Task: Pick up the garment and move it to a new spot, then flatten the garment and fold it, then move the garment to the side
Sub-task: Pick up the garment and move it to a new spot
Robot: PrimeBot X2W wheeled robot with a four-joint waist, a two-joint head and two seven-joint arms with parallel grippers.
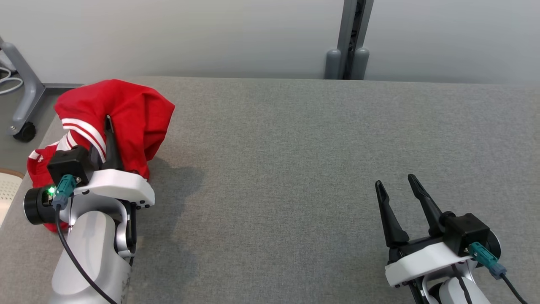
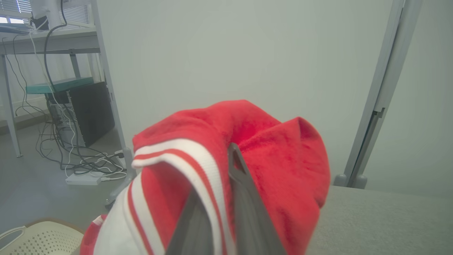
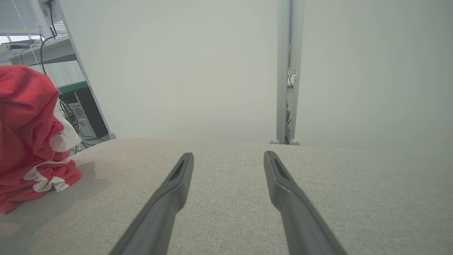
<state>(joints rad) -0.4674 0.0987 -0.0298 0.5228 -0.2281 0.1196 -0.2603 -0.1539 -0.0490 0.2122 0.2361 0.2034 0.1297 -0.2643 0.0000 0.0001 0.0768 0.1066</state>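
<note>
So I needed to lift the garment [image 1: 135, 109] high, clamped in my left end effector [image 1: 108, 126]; my right end effector [image 1: 395, 181] gaped apart.

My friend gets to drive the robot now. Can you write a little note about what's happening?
Left tool: shut on the red garment, which is bunched and partly lifted at the left edge of the grey table; its lower part lies on the table.
Right tool: open, holding nothing, over the table's right side.
Done: garment grasped.
Left: carry it to a new spot, flatten, fold, move aside.
</note>
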